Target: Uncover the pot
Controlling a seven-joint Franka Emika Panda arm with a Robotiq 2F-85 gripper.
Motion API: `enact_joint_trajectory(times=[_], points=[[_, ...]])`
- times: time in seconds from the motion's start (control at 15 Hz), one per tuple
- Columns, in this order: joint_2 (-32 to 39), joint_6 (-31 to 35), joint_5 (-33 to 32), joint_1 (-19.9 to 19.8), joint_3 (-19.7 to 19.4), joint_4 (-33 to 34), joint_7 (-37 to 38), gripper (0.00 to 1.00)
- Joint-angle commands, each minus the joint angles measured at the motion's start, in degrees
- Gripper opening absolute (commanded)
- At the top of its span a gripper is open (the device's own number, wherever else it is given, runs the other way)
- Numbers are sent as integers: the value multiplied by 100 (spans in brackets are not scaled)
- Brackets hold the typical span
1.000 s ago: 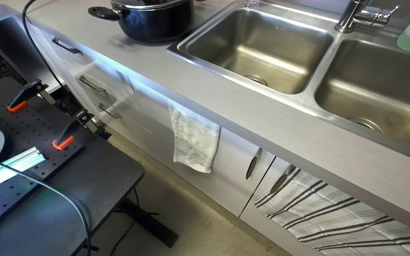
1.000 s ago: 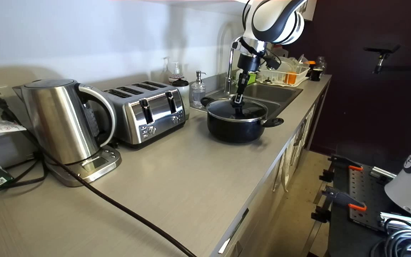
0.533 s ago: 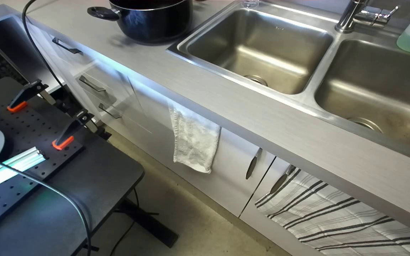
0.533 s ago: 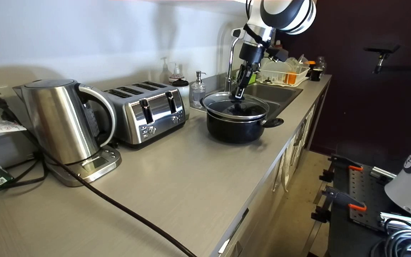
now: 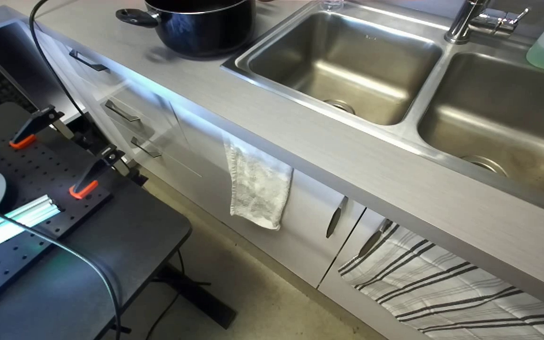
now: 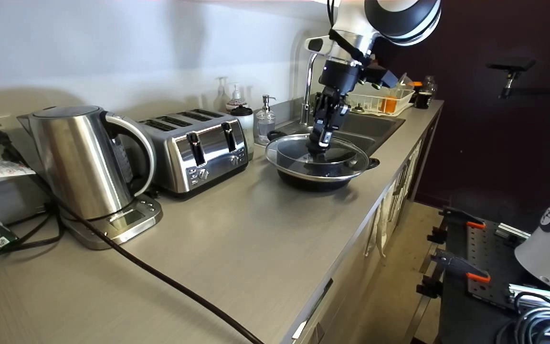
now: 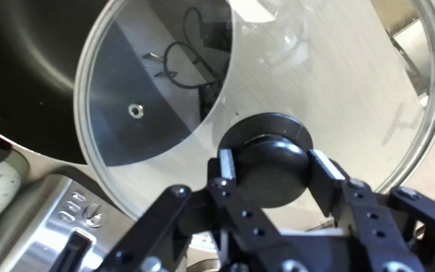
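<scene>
The glossy black pot stands on the counter beside the sink. In an exterior view its lower body shows below the lid. In the wrist view its dark open interior shows at upper left. The clear lid with a thin metal rim is lifted off; in the wrist view the lid overlaps only part of the pot's opening. My gripper is shut on the lid's round black knob, with one finger on each side. In an exterior view my gripper is above the lid's middle.
A toaster and a steel kettle stand along the wall. A soap dispenser and a tumbler stand behind the pot. A double sink adjoins it. A black cable crosses the counter.
The lid, which sat on the pot, has risen off it in my gripper. It has moved partly off the pot's opening, towards the exterior camera that sees the toaster. The pot stays in place.
</scene>
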Motion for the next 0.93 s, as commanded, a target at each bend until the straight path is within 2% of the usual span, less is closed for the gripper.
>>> enact_joint_trajectory(times=[0.0,0.27,0.47,0.87], points=[[-188,-49,-84,353,257,1,-130,25],[45,-22,-365,694,628,175,23,25],[401,5,-597,798,792,328,81,25],[1570,-58,-700,598,855,821,82,25]])
